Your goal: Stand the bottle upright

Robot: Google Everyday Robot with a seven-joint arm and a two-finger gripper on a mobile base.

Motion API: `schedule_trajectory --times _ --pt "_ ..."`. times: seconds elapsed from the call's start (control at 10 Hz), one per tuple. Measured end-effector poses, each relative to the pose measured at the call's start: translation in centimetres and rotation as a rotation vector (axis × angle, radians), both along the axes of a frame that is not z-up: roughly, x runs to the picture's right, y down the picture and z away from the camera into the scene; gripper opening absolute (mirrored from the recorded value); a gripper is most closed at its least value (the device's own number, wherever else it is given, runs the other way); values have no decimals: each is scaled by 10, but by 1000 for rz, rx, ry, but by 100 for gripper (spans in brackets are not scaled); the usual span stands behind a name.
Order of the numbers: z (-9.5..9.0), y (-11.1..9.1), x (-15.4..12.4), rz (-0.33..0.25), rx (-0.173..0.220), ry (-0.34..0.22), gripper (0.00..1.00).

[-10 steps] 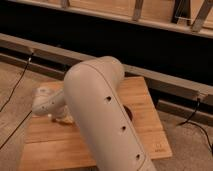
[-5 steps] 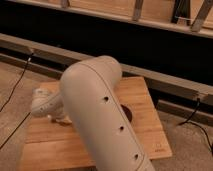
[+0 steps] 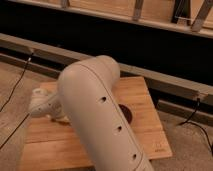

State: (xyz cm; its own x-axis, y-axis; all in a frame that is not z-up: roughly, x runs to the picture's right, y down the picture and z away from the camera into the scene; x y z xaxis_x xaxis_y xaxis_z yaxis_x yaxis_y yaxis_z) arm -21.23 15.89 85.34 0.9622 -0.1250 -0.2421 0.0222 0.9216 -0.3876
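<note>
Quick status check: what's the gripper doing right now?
Gripper: at the left of the light wooden tabletop, beside the bulky white arm; state cannot be told.

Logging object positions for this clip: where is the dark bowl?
In the camera view, the dark bowl peeks out just right of the arm, near the middle of the table; the claw is well off to its left.
</note>
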Motion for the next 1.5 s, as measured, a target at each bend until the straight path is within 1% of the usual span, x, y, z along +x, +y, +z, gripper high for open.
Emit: schedule_trajectory --times 0.6,0.8,0.9,1.0,1.2,1.4,1.5 --pt "0 -2 -5 -4 4 6 78" --pt "-2 -7 -6 23 9 17 78" --pt "-7 -14 -8 67 11 30 78" --pt "-15 -25 -8 127 16 51 78" --pt "-38 -43 -3 257 -2 114 78" --pt "-60 -56 3 379 -9 200 78" --pt "-67 -60 7 445 -2 258 78"
